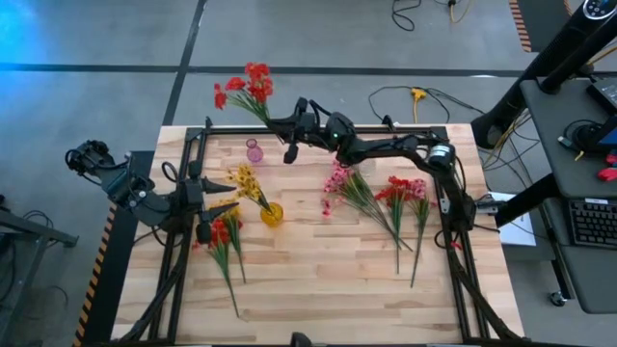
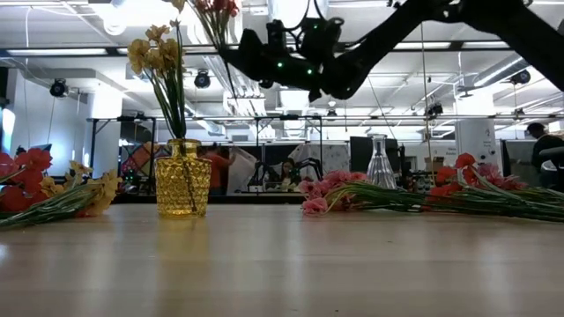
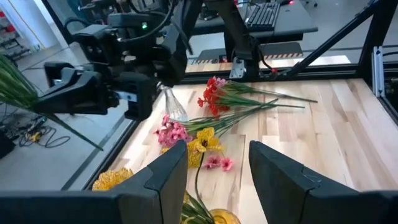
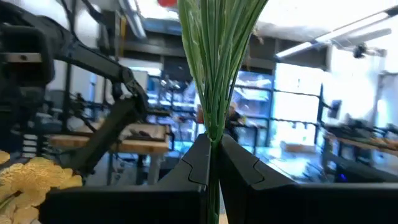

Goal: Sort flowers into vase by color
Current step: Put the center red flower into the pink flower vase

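right gripper (image 1: 286, 123) is clamping fully shut on the green stems of a red flower sprig (image 1: 246, 89), blossoms pointing away from the arm past the table's far edge. it is carrying the bunch high, probably so the stem ends can drop into a neck from above. the clear pink vase (image 1: 254, 150) is standing just beside and below this gripper, empty as far as i can tell. judgement: red belongs there.

left gripper (image 3: 217, 165) is waiting part open and holding nothing, just beside the yellow vase (image 1: 273, 213), which is already holding yellow flowers (image 1: 245, 180).

loose pink sprigs (image 1: 339, 185) and more red sprigs (image 1: 406, 191) are lying under the right arm. a red and yellow bunch (image 1: 224, 235) is lying by the left gripper. nothing is blocking the pink vase's neck.
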Action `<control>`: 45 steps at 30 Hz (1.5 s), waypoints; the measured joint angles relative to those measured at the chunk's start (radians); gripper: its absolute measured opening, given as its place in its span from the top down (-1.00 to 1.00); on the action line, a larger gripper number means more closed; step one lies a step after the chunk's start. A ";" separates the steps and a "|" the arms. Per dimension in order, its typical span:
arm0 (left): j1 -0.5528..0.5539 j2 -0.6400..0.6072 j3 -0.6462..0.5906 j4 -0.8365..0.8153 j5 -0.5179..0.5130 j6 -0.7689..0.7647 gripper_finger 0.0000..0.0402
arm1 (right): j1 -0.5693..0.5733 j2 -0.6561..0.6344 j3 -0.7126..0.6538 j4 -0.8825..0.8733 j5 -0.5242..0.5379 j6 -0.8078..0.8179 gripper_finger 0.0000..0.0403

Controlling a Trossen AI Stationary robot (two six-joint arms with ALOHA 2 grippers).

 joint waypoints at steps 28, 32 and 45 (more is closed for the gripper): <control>0.000 -0.032 0.000 -0.073 -0.159 -0.019 0.23 | -0.061 0.387 0.430 0.241 -0.109 0.235 0.94; 0.000 -0.036 0.000 -0.113 -0.245 -0.012 0.23 | -0.060 0.388 0.424 0.240 -0.103 0.234 0.94; 0.000 -0.092 0.000 -0.223 -0.412 -0.064 0.23 | -0.012 0.388 0.434 0.172 -0.022 0.110 0.94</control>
